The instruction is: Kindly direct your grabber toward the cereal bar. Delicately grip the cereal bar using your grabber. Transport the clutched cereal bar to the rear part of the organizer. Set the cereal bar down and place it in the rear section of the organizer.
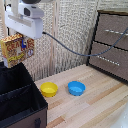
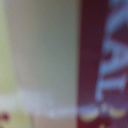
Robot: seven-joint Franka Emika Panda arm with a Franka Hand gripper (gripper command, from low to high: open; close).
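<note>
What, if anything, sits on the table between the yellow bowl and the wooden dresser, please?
The blue bowl sits between the yellow bowl and the dresser, seen in the exterior view.

The wrist view is showing only a heavy blur: the cereal bar (image 2: 100,60) is filling it as smeared dark red print with pale letters too soft to read, beside an unfocused cream band.

In the exterior view, the end effector (image 1: 22,37) is showing one finger in front of the cereal bar (image 1: 16,49), gripping it. The organizer (image 1: 20,100), below the cereal bar, is running off the picture's edge. The dresser (image 1: 111,42), well apart from the organizer, is also being cut off.
</note>
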